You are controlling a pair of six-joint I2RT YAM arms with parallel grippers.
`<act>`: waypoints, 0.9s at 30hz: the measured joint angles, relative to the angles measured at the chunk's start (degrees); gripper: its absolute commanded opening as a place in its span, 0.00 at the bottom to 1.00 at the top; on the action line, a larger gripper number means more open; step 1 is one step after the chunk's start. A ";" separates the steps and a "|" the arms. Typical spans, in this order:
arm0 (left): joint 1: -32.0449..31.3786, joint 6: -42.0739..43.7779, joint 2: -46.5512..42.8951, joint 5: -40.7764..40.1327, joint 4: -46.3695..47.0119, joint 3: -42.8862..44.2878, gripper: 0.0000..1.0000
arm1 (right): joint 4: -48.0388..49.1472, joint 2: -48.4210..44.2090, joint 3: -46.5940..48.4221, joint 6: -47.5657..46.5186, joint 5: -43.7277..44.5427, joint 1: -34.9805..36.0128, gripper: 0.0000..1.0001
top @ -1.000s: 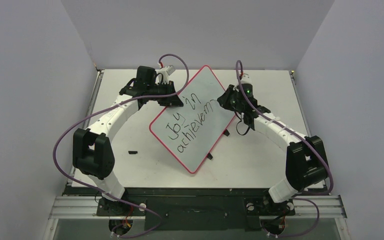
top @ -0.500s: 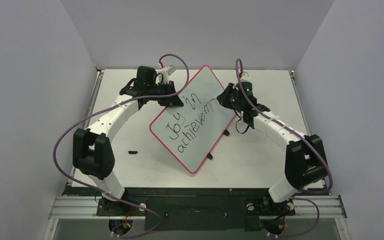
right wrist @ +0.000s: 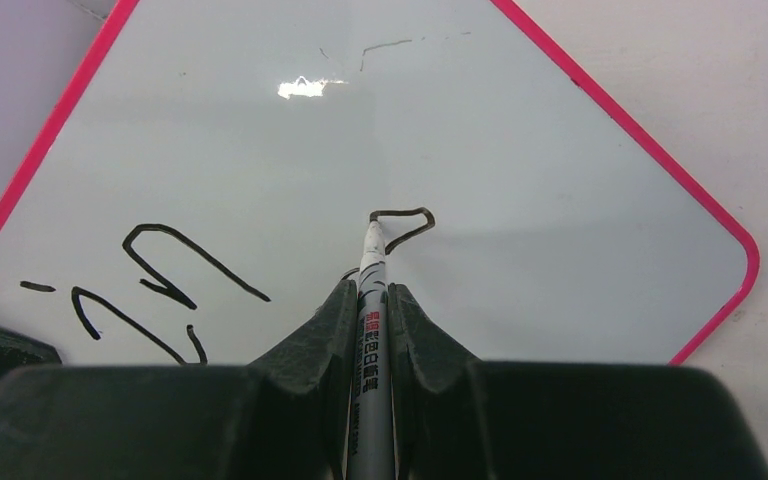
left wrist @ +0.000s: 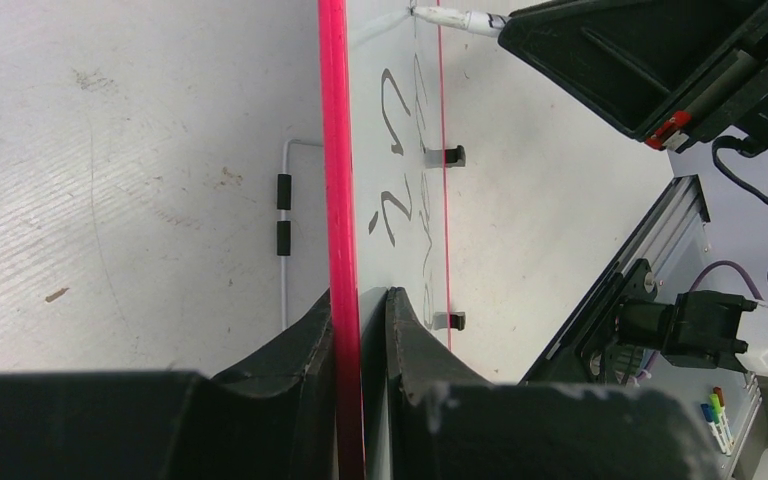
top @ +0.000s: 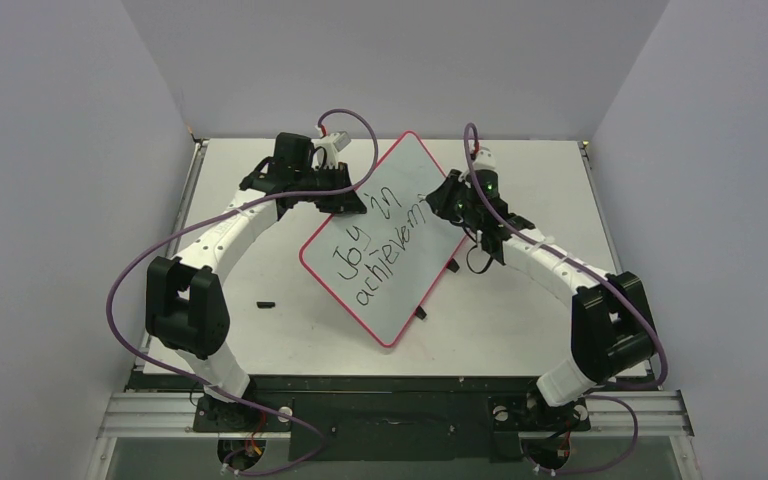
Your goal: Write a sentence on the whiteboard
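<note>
The whiteboard (top: pixel 405 285), red-rimmed, stands tilted at the table's middle. The sentence (top: pixel 372 248) reads "Joy in" over "achievem" in black, with more strokes hidden under my right gripper. My left gripper (top: pixel 346 201) is shut on the board's upper left edge. In the left wrist view the red rim (left wrist: pixel 334 150) runs between the fingers of that gripper (left wrist: pixel 360 296). My right gripper (top: pixel 449 196) is shut on a white marker (right wrist: pixel 370 335). Its tip touches the whiteboard (right wrist: pixel 520 150) at a fresh loop of ink (right wrist: pixel 402 222).
A small black cap (top: pixel 266 303) lies on the table (top: pixel 520 330) left of the board. Two black clips (top: pixel 419 313) stick out from the board's lower right edge. A white wire stand (left wrist: pixel 285 200) shows behind the board. Grey walls close in on three sides.
My right gripper has shifted a little left and farther over the board with the marker. The left gripper and the board have stayed put.
</note>
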 measured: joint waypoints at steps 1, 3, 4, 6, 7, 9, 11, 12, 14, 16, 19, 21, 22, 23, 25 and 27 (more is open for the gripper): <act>-0.02 0.00 0.00 -0.09 0.02 0.00 0.00 | 0.37 -0.22 -0.55 0.04 0.02 0.00 0.00; -0.02 0.00 -0.02 -0.15 0.02 0.00 0.00 | 0.76 -0.79 -1.62 0.07 0.07 0.11 0.00; -0.02 0.00 -0.02 -0.17 0.02 0.00 0.00 | 0.87 -1.11 -2.25 0.07 0.07 0.15 0.00; -0.09 0.04 -0.02 -0.22 0.02 0.00 0.00 | 0.98 -1.86 -3.43 0.07 0.09 0.20 0.00; -0.11 0.09 -0.02 -0.26 0.04 0.00 0.00 | 1.05 -2.29 -4.15 0.04 0.13 0.20 0.00; -0.15 0.20 0.00 -0.28 0.09 0.00 0.00 | 0.96 -3.10 -5.44 0.02 0.35 0.20 0.00; -0.17 0.33 -0.02 -0.31 0.11 0.00 0.00 | 0.70 -3.67 -6.32 -0.04 0.59 0.20 0.00; -0.20 0.35 -0.02 -0.31 0.11 0.00 0.00 | 0.70 -3.82 -6.56 -0.15 0.70 0.17 0.00; -0.22 0.37 0.00 -0.31 0.13 0.00 0.00 | 0.39 -3.96 -6.75 -0.31 1.03 0.11 0.00; -0.22 0.39 -0.02 -0.31 0.17 0.00 0.00 | 0.07 -3.96 -6.75 -0.57 1.40 0.00 0.00; -0.24 0.44 -0.02 -0.28 0.28 0.00 0.00 | -1.01 -3.96 -6.69 -0.87 1.86 -0.55 0.00; -0.28 0.52 -0.02 -0.28 0.31 0.00 0.00 | -2.19 -3.61 -6.14 -1.07 1.97 -0.98 0.00; -0.28 0.59 -0.02 -0.28 0.31 0.00 0.00 | -2.62 -3.19 -5.55 -1.11 2.10 -1.16 0.00; -0.28 0.59 0.00 -0.33 0.31 0.00 0.00 | -2.93 -2.69 -4.90 -1.18 2.12 -1.40 0.00; -0.28 0.66 -0.02 -0.35 0.31 0.00 0.00 | -3.28 -1.97 -3.80 -1.29 2.29 -1.84 0.00; -0.35 0.76 0.00 -0.33 0.39 0.00 0.00 | -3.56 -1.75 -3.39 -1.33 2.29 -2.19 0.00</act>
